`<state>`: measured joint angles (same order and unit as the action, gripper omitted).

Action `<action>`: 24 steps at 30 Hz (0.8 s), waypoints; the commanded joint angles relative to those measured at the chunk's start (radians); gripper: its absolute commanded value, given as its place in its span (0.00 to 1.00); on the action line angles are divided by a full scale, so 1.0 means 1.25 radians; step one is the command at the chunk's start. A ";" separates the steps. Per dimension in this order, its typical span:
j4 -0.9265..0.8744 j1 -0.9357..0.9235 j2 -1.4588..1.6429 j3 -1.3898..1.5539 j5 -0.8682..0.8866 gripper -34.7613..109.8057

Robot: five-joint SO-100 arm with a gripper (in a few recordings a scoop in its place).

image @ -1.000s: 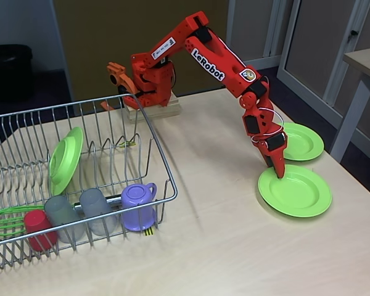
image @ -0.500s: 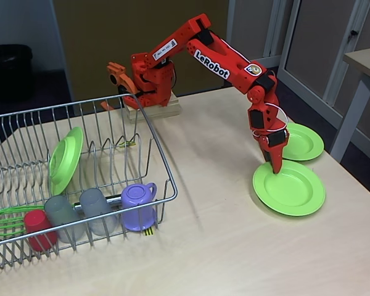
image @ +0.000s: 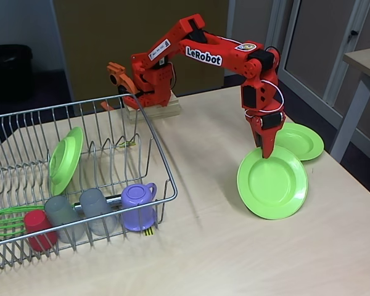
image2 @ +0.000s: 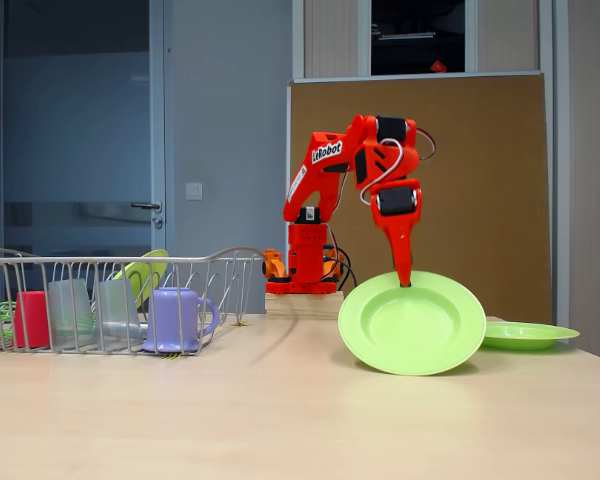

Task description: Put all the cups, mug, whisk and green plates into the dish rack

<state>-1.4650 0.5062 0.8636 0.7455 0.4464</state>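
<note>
Right of silver wire dish rack [image: 80, 179]: your gripper [image: 266, 150] clenched on tilted round lime-green plastic plate [image: 272, 183], lower edge near tabletop [image: 222, 246]. Second plate [image: 303, 142] flat beyond. Third plate [image: 65, 160], cups, mug, whisk already racked.

Red plastic arm [image: 216, 55] with white "LeRobot" lettering, black motors, white cable.

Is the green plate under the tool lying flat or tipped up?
Tipped up. The plate is partly tilted, the tool pinching its top rim and its lower rim resting on the table.
</note>
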 commanded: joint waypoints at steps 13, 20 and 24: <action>-0.049 -0.094 0.274 0.020 -0.026 0.24; -0.098 -0.146 0.349 0.010 -0.056 0.24; -0.133 -0.174 0.398 -0.006 -0.081 0.24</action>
<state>-1.5953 0.3099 1.2640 0.7701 0.3636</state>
